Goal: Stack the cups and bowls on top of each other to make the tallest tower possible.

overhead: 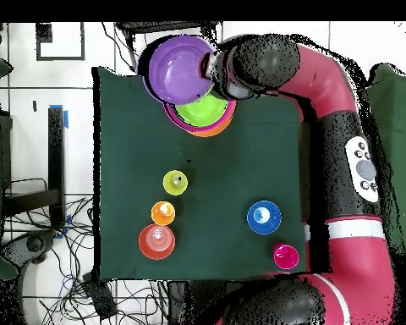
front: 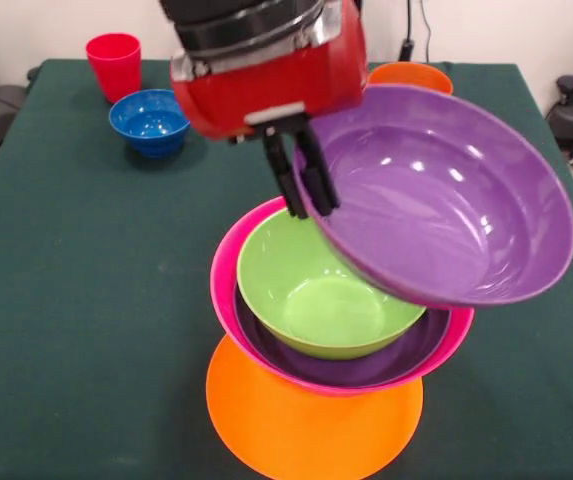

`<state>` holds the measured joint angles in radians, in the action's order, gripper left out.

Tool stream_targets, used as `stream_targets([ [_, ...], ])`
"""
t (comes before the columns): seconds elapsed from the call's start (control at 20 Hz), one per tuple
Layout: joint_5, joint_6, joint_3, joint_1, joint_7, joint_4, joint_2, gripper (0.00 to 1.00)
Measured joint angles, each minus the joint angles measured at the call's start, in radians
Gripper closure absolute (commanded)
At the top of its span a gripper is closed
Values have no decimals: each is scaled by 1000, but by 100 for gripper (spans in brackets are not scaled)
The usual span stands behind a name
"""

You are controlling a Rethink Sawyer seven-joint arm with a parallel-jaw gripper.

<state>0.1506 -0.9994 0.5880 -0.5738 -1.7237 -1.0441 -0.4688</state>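
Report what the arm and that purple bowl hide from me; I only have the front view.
Observer: A yellow cup sits mid-table, behind the lifted purple bowl from your side.
Operator: List anything else back there.
Observer: An orange-yellow cup sits past it, right beside the small red-orange bowl.
Operator: Give me their layout.
Observer: The two cups and that bowl form a rough line running from the tower toward the robot's edge of the table.
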Motion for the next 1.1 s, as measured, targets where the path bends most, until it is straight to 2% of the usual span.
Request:
stream_targets([
  [1.1, -1, -7, -20, -21, 0, 43, 114, 100],
])
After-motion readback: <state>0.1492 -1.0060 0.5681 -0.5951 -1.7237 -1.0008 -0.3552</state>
